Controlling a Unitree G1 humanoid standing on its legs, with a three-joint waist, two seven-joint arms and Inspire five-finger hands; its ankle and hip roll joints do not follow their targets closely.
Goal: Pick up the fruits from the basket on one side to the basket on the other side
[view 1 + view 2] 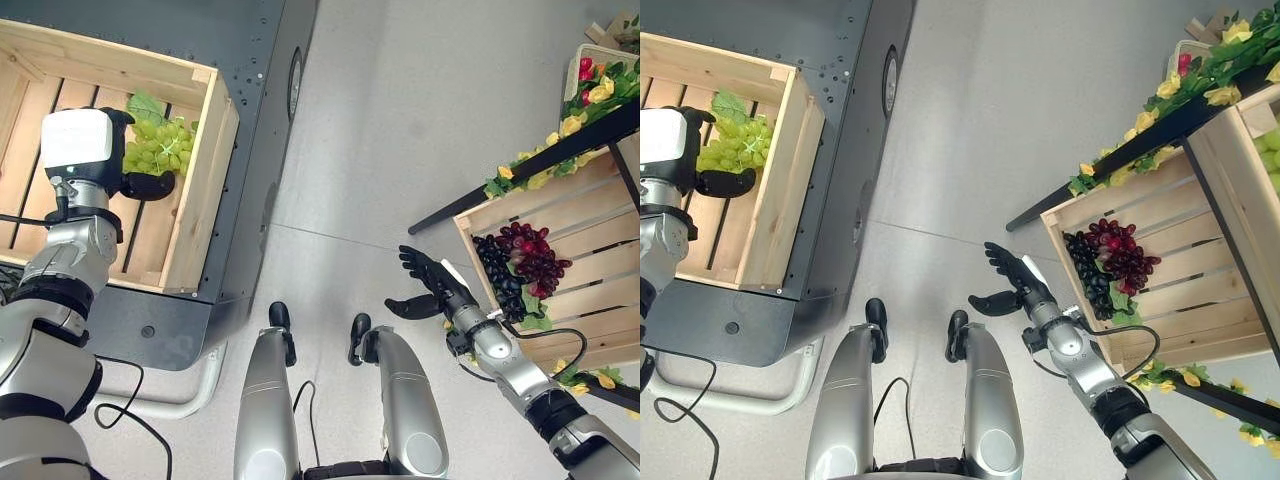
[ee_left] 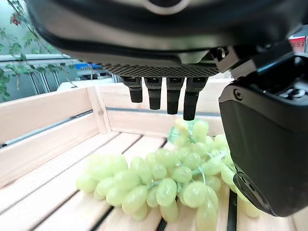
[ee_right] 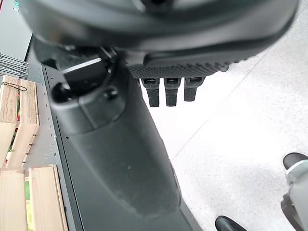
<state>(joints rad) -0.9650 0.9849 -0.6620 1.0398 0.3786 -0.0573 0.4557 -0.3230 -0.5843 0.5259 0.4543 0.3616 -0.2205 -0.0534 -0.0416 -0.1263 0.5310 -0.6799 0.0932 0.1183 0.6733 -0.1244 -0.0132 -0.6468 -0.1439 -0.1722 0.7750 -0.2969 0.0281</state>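
Observation:
A bunch of green grapes [image 1: 160, 145] lies on the slats inside the wooden crate [image 1: 205, 165] on my left. My left hand [image 1: 140, 185] hovers right over it, open. In the left wrist view its fingers [image 2: 163, 94] hang straight above the green grapes [image 2: 163, 178], with the thumb [image 2: 269, 144] beside the bunch and nothing grasped. On my right, a slanted wooden crate [image 1: 590, 290] holds dark grapes [image 1: 495, 270] and red grapes [image 1: 540, 260]. My right hand [image 1: 428, 278] is open and empty above the floor, just left of that crate's edge.
The left crate sits on a dark grey platform [image 1: 250, 60]. The right crate belongs to a black-framed stand trimmed with leaves and yellow flowers [image 1: 570, 130]; a higher crate [image 1: 1265, 150] holds more green grapes. Grey floor lies between the two sides.

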